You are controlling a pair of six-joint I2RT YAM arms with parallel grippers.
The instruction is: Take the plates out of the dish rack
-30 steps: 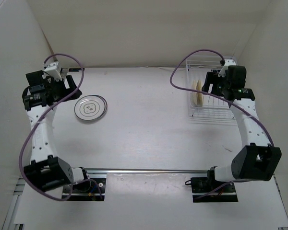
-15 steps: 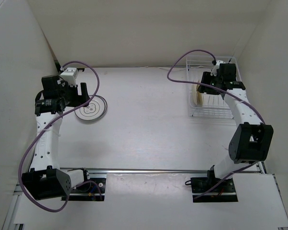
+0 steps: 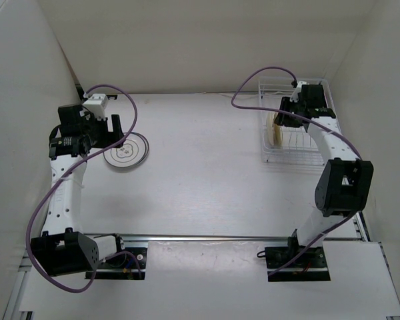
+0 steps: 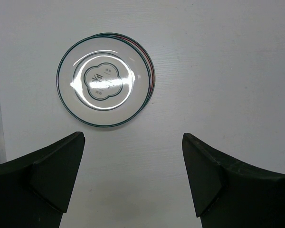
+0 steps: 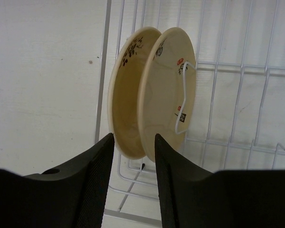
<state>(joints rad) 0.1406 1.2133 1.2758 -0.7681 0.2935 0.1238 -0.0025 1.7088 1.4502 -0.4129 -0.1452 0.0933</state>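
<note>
White walls box in a pale tabletop [image 3: 200,180], with both arms bolted along its near edge at the bottom of the overhead frame. At the upper right of that frame sits the dish rack [image 3: 297,159], a white wire frame close to the right wall, and the right tool [image 3: 283,121] reaches into it from above.

Its wrist view shows why. Two beige plates stand on edge between the tines. The sprigged plate [image 5: 126,90], toward the left of the frame, carries a dark floral mark. The second beige plate [image 5: 166,90] stands just beside it with a wire tine crossing its face. The right tool's fingers [image 5: 97,180] straddle the lower rims of both beige plates, one on each outer side, which is a sensible way to take two thin upright discs. They do not yet pinch the plates but merely flank them.

At the middle left of the overhead frame the white plate [image 3: 125,152], dark-rimmed, lies flat on the tabletop, well apart from the rack. In the left wrist view a reddish rim [image 4: 150,71] peeks from under its right side. It therefore appears to rest on another plate, probably a stack that keeps the unloaded pieces together. The left tool [image 4: 132,137] hovers above and just beside this stack, spread wide and holding nothing.

By this reading the job looks about half done, with two plates out and two in the rack.
</note>
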